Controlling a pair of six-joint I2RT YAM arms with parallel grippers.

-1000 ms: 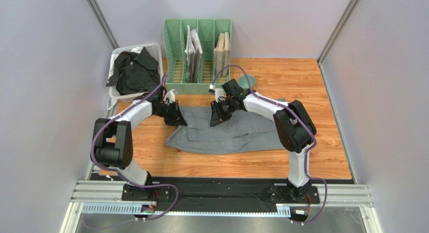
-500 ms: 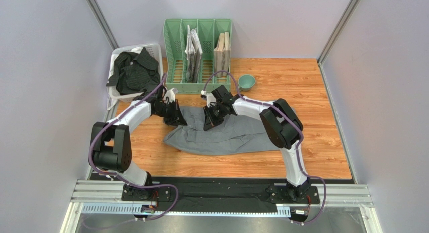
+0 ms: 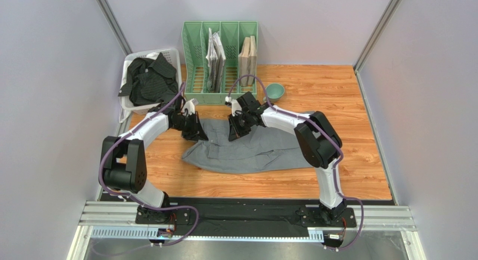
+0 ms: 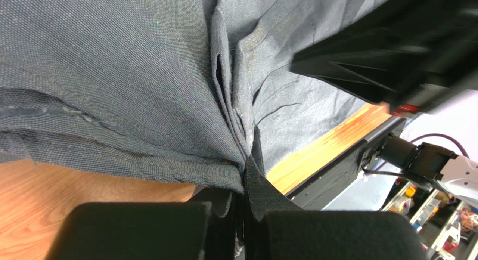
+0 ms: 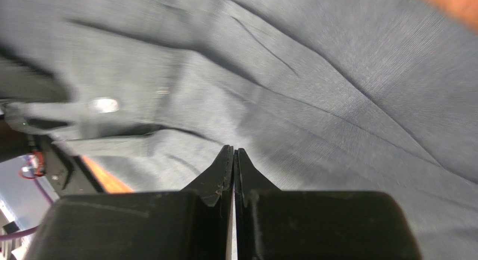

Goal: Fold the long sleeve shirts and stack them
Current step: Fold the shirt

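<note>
The grey long sleeve shirt point(image 3: 252, 153) lies spread and rumpled on the wooden table. My left gripper point(image 3: 197, 134) is shut on its far left edge, and in the left wrist view the grey cloth point(image 4: 112, 58) bunches into the closed jaws of that gripper point(image 4: 246, 159). My right gripper point(image 3: 233, 135) is over the shirt's left part, in from its far edge. Its jaws are closed together at a fold of the grey cloth point(image 5: 336, 75), as the right wrist view of the gripper point(image 5: 234, 151) shows. The black striped shirt point(image 3: 147, 79) sits crumpled in a white basket point(image 3: 174, 51) at the back left.
A green slotted file rack point(image 3: 193, 58) holding papers stands at the back, just behind both grippers. A small teal bowl point(image 3: 275, 92) sits to its right. Grey walls close in both sides. The right arm point(image 4: 393, 47) shows dark in the left wrist view.
The right gripper has shut and moved left over the shirt, and the shirt's right part has shifted left with it. The left gripper has stayed put.
</note>
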